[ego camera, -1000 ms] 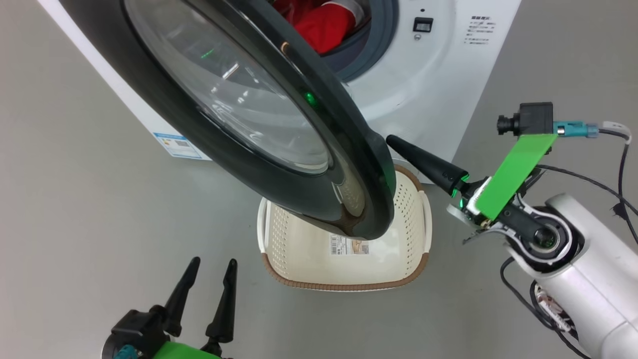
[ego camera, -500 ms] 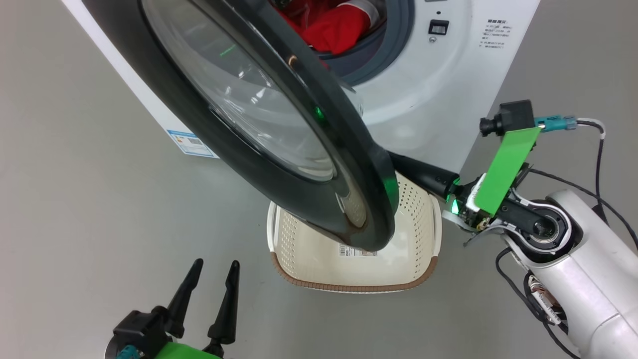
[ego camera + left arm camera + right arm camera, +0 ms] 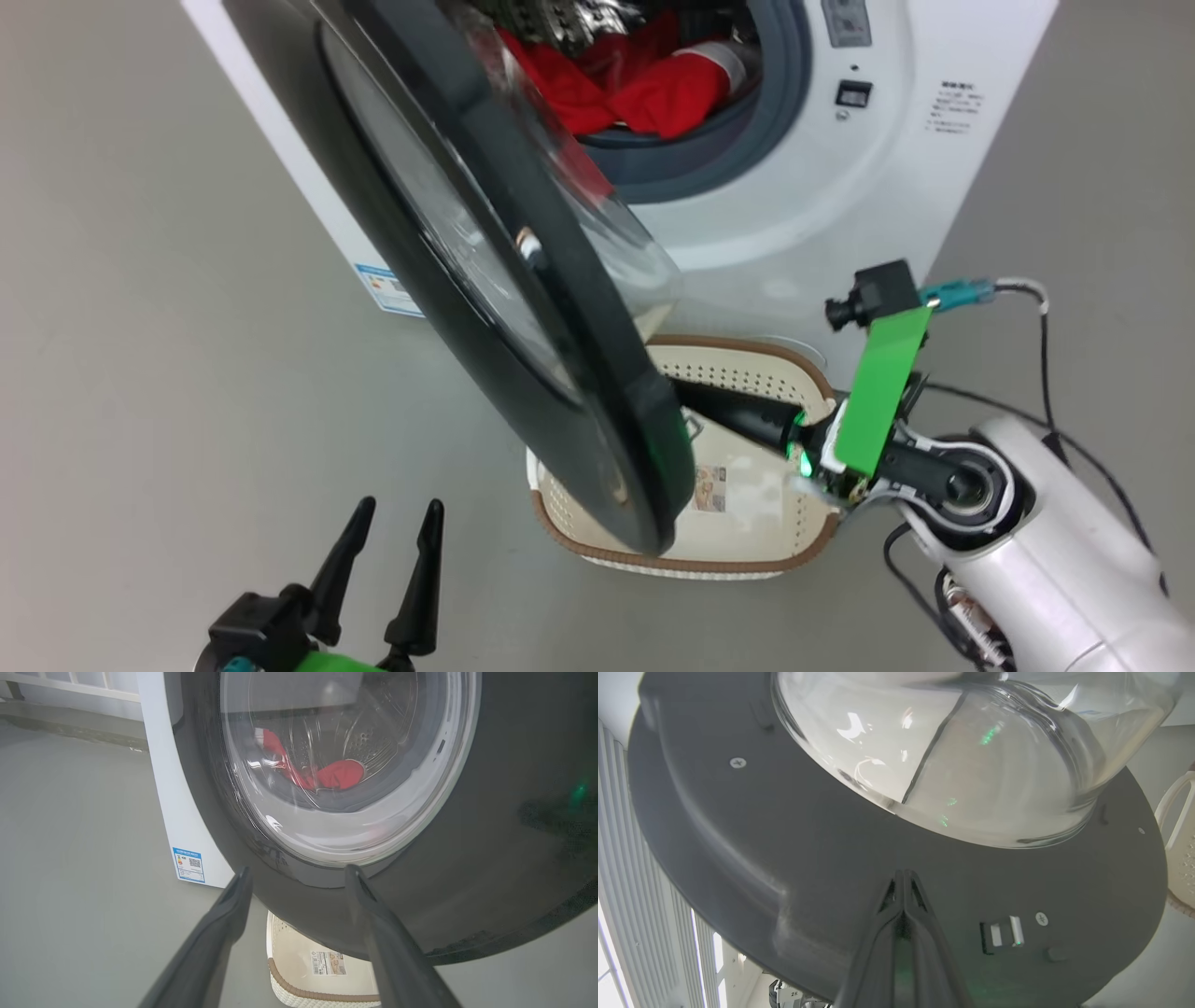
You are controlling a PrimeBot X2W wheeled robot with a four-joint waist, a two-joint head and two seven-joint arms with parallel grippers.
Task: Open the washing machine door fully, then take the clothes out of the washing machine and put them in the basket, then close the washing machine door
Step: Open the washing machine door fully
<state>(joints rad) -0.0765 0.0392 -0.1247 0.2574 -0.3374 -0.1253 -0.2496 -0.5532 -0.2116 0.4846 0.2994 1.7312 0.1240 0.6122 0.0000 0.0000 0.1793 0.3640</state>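
Note:
The washing machine door (image 3: 523,280) stands swung partway out from the white washing machine (image 3: 822,215), its black rim hanging over the basket (image 3: 747,563). My right gripper (image 3: 903,873) is shut, its tips against the door's dark inner face just below the glass bowl (image 3: 952,751). In the head view its fingers (image 3: 738,415) reach over the basket and behind the door's edge. Red clothes (image 3: 653,84) lie in the drum, also seen through the glass (image 3: 336,774). My left gripper (image 3: 400,504) hangs open at the lower left, in front of the door (image 3: 467,858), holding nothing.
A blue label (image 3: 387,289) marks the machine's lower corner on the grey floor (image 3: 140,373). The basket (image 3: 299,989) sits right below the door's lower rim. Cables (image 3: 1046,373) loop by my right arm. Pale vertical slats (image 3: 626,882) show beyond the door.
The door has swung further out from the machine, showing more of the drum and clothes. My right gripper has moved left behind it, over the basket. The head view has shifted too.

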